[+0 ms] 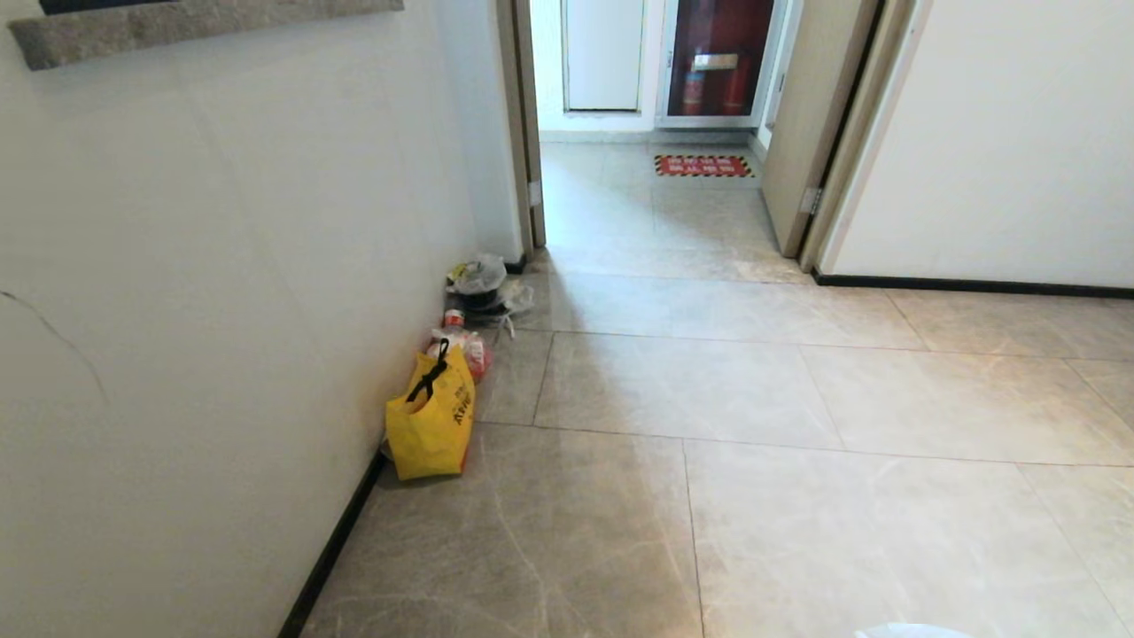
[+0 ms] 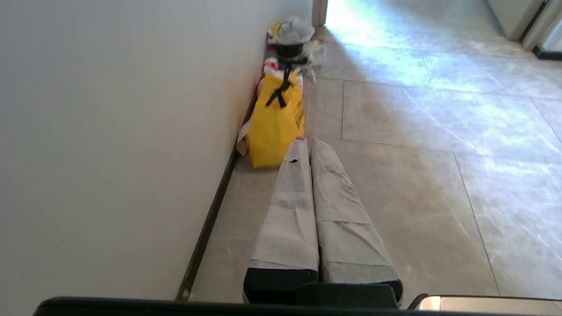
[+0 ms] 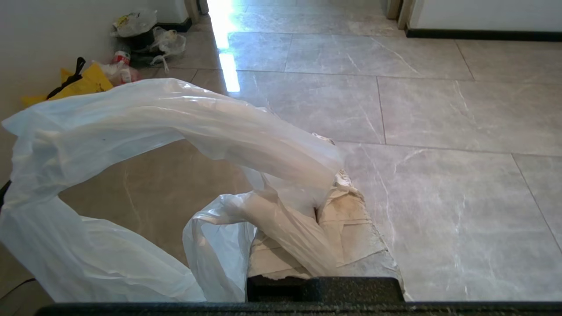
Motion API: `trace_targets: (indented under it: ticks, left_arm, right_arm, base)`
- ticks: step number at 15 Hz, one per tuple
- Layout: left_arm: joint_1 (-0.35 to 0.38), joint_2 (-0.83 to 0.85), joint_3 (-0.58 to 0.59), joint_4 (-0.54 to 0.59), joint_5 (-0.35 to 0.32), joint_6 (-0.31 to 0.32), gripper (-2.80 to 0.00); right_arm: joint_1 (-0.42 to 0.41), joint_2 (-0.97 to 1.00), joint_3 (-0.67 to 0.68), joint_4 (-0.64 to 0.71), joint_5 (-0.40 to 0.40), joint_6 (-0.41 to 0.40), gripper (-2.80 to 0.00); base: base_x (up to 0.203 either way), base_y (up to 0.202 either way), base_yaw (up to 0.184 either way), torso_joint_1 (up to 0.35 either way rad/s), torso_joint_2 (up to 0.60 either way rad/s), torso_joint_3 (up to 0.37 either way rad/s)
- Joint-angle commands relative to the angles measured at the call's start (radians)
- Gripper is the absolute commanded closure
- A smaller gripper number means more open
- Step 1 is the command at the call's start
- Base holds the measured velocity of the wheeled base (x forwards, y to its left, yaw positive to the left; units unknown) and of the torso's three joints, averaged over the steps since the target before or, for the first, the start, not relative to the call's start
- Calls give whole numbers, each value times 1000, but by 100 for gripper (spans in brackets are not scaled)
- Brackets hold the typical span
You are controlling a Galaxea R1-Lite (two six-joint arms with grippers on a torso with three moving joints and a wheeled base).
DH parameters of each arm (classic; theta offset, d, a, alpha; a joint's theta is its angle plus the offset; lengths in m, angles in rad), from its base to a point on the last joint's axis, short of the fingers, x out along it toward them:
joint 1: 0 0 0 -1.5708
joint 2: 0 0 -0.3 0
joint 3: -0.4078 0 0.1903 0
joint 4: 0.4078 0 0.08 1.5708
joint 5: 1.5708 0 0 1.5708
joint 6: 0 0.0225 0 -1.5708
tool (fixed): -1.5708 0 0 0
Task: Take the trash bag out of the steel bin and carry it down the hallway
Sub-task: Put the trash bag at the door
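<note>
White trash bag (image 3: 145, 127) in right gripper (image 3: 325, 206)

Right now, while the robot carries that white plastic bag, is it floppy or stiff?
Probably floppy: the trash bag droops in loose, crinkled loops from the right end effector, shut on it. It seems light and nearly empty, since floor shows through its thin film. It would likely sway when moved.

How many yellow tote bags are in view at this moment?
1. The yellow fabric tote bag with black handles stands on the floor against the left wall, nearest of the bagged rubbish lined along it. More could be hidden behind that pile.
</note>
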Motion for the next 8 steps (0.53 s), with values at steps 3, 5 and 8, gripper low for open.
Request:
trace_targets:
  ticks: [3, 5, 8]
  left_arm:
    - [0, 0, 0, 0, 0, -1, 0]
    - [0, 0, 0, 0, 0, -1, 0]
    - [0, 0, 0, 0, 0, -1, 0]
  right_arm:
    - [1, 1, 0, 2, 0, 0, 0]
    - [0, 2, 0, 2, 0, 0, 0]
    - [1, 2, 0, 2, 0, 0, 0]
  base:
    - [182, 0, 0, 2, 0, 2]
    - [189, 0, 3, 8, 2, 2]
    - [189, 0, 2, 1, -2, 3]
